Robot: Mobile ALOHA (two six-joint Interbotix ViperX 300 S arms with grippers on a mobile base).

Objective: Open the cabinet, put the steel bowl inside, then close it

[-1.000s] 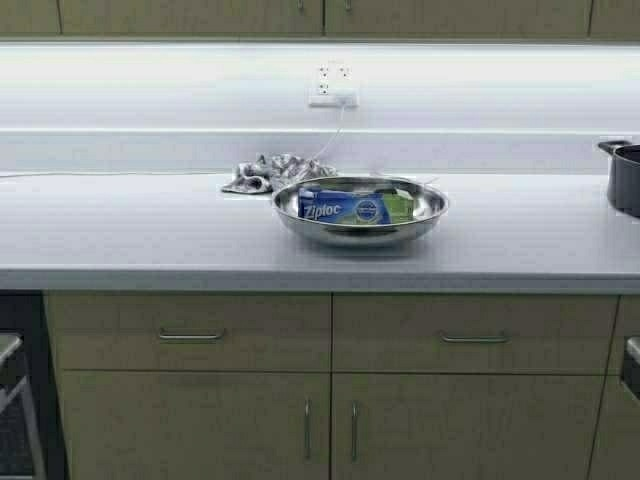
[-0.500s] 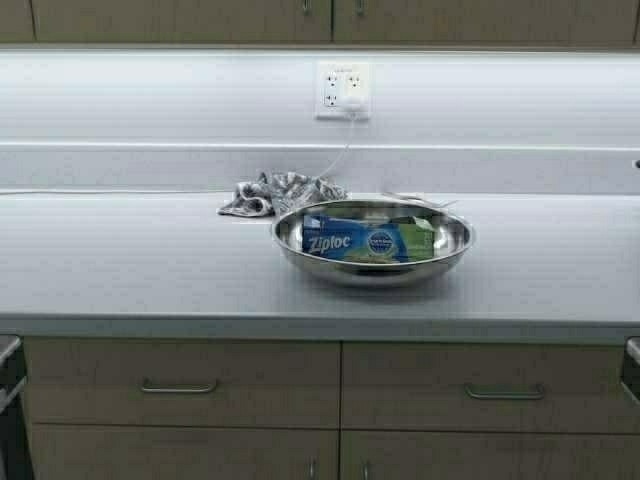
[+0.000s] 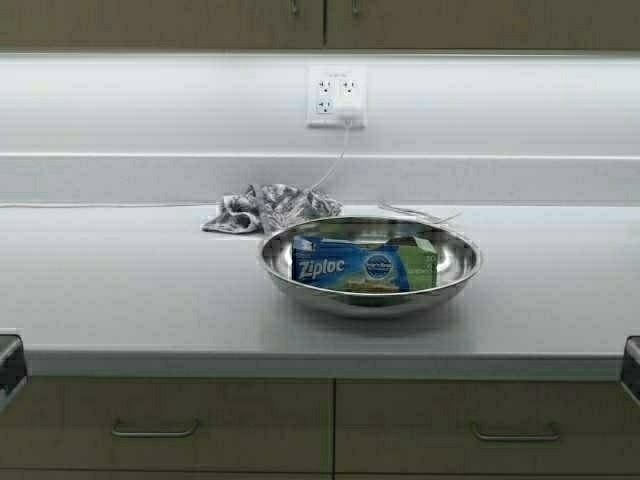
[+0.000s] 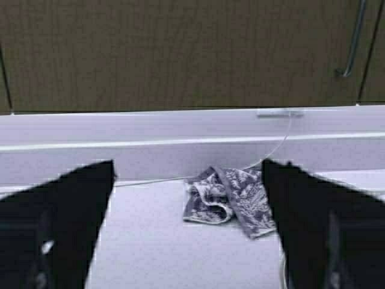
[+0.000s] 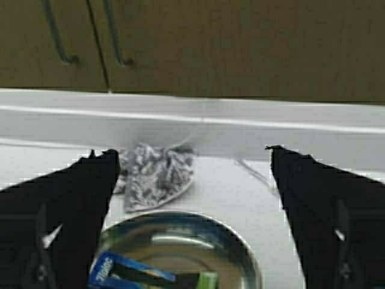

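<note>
Shut cabinet [image 3: 320, 10] across the top, doors flush, bar handles showing at the lower edge; grey table [image 3: 120, 290] spread wide beneath. Steel bowl [image 3: 370, 298] sitting mid-table with a blue Ziploc box [image 3: 350, 268] lying inside, crumpled patterned cloth [image 3: 268, 208] just behind it under the wall outlet [image 3: 336, 96]. Left tool [image 4: 187, 229] wide open well in front of the cloth, gripping nothing; right tool [image 5: 192, 223] wide open in front of the bowl, likewise bare.

Under-cabinet light is washing out the backsplash [image 3: 500, 105]; the bowl [image 3: 370, 262] is glinting and shadowing the bench [image 3: 120, 290].
</note>
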